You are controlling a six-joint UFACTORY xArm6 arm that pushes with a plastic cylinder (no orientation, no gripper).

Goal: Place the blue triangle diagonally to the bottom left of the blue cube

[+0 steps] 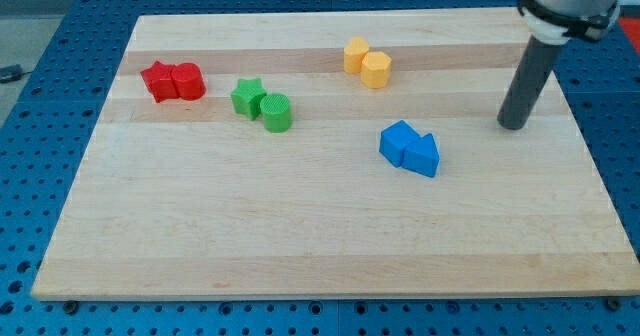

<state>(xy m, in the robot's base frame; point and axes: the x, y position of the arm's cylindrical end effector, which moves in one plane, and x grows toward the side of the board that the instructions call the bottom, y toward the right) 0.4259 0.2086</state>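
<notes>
The blue cube [397, 142] sits right of the board's middle. The blue triangle [423, 156] touches its lower right side. My tip [513, 126] rests on the board to the right of both blue blocks and slightly above them, apart from them by a clear gap. The dark rod rises from the tip toward the view's top right corner.
A red star [158, 80] and red cylinder [188, 80] lie at the upper left. A green star [246, 96] and green cylinder [277, 112] are left of middle. Two yellow blocks [368, 62] lie near the top. The wooden board [320, 246] rests on a blue perforated table.
</notes>
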